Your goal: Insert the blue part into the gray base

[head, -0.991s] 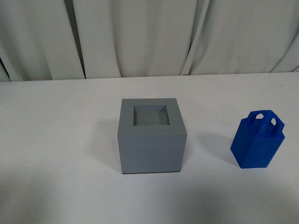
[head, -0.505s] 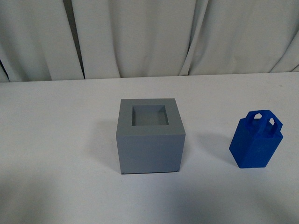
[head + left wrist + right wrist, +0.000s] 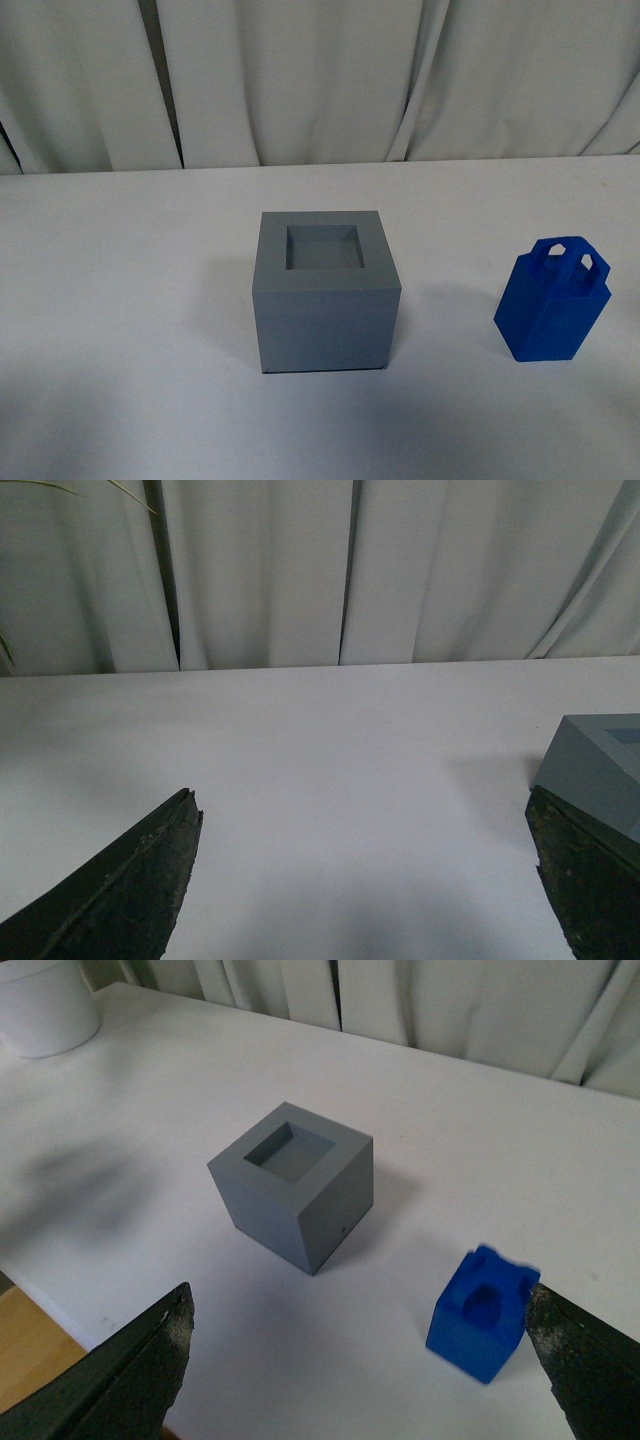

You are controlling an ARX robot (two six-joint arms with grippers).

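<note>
The gray base (image 3: 324,290) stands mid-table with its square recess facing up and nothing in it. The blue part (image 3: 553,300) stands upright on the table to the base's right, loop handle on top. Neither arm shows in the front view. In the right wrist view my right gripper (image 3: 365,1360) is open and empty, high above the table; the blue part (image 3: 482,1312) sits below, close to one finger, and the base (image 3: 295,1185) lies further off. In the left wrist view my left gripper (image 3: 365,880) is open and empty over bare table, with a corner of the base (image 3: 595,770) beside one finger.
The white table (image 3: 120,300) runs back to a pale curtain (image 3: 320,80). A white round container (image 3: 45,1005) stands near a far corner in the right wrist view. The table's edge and a strip of wooden floor (image 3: 30,1345) show there too.
The front view shifts very slightly between frames. The base and the blue part stay where they were.
</note>
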